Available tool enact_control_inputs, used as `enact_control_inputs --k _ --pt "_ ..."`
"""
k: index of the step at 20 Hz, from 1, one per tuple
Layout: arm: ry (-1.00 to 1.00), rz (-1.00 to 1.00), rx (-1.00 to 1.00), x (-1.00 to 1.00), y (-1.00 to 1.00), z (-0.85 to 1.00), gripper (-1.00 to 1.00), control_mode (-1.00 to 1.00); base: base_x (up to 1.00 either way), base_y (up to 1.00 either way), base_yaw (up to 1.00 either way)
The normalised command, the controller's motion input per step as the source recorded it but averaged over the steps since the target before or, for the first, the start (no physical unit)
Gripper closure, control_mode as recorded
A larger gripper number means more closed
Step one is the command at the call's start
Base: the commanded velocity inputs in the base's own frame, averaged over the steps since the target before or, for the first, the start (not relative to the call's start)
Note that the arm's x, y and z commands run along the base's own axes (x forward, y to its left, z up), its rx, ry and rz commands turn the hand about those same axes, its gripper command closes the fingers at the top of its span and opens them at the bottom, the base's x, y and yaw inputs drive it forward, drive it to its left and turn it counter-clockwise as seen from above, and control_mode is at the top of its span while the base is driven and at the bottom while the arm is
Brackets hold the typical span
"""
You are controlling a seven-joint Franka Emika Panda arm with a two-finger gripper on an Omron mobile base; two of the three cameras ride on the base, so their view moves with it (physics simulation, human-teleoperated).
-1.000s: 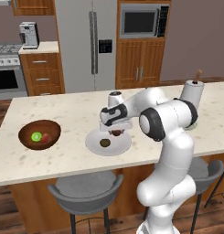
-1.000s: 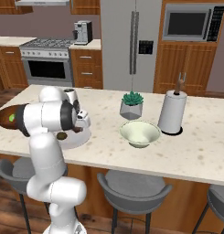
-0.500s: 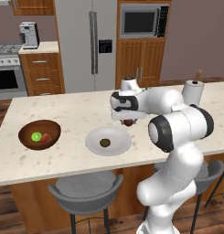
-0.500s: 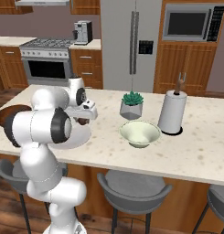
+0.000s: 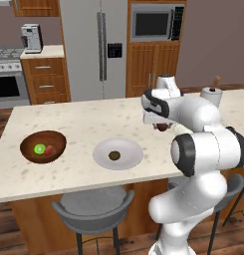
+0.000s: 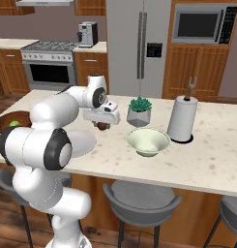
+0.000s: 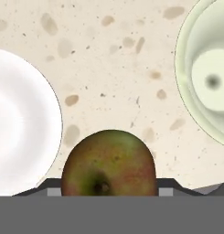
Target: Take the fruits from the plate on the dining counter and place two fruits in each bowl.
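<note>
Gripper (image 6: 103, 125): squeezed on a brown fruit (image 7: 108, 163).
Pale green bowl (image 6: 148, 141): just past the gripper (away from the plate (image 5: 129, 153)).

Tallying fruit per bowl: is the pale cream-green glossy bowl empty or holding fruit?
Empty. The pale cream-green glossy bowl shows only a bare inside in the right base and hand views.
</note>
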Motion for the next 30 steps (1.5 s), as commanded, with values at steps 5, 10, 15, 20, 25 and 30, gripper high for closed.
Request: enact_control_inputs --k 5,10,15,20,25,30 --pt "0.00 -0.06 0.00 -0.14 -0.88 0.16 1.00 -1.00 0.00 0.00 0.00" --pt "0.00 -0.07 0.00 0.01 -0.72 0.03 1.00 -1.00 0.00 0.00 0.00" --pt "0.00 -0.05 0.00 0.11 -0.46 -0.07 1.00 -1.00 0.00 0.00 0.00" --pt "0.00 -0.04 0.00 0.14 -0.39 -0.18 1.00 -1.00 0.00 0.00 0.00" --pt "0.00 -0.03 0.00 0.13 -0.24 -0.27 1.00 -1.00 0.00 0.00 0.00" --pt "0.00 -0.01 0.00 0.06 -0.16 -0.28 1.00 -1.00 0.00 0.00 0.00"
